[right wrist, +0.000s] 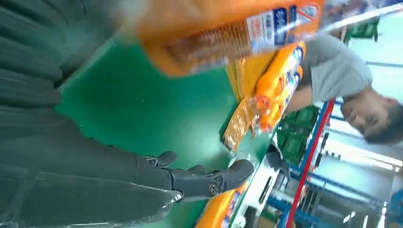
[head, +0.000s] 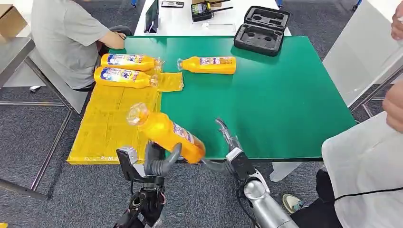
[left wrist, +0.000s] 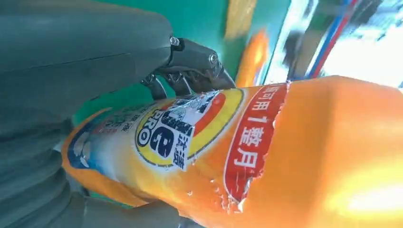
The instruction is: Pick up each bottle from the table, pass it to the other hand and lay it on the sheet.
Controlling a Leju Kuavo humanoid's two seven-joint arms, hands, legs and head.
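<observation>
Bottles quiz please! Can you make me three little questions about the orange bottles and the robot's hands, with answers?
1. True or false: the left hand holds a bottle.
2. How many bottles lie on the yellow sheet? A) one B) two C) four
3. Fill in: the right hand is ____, holding nothing.

Key:
1. True. It grips the bottle, which is tilted above the table's near edge.
2. B. Two lie side by side at the sheet's far end; another bottle lies on the green table.
3. Open, fingers apart beside the held bottle.
</observation>
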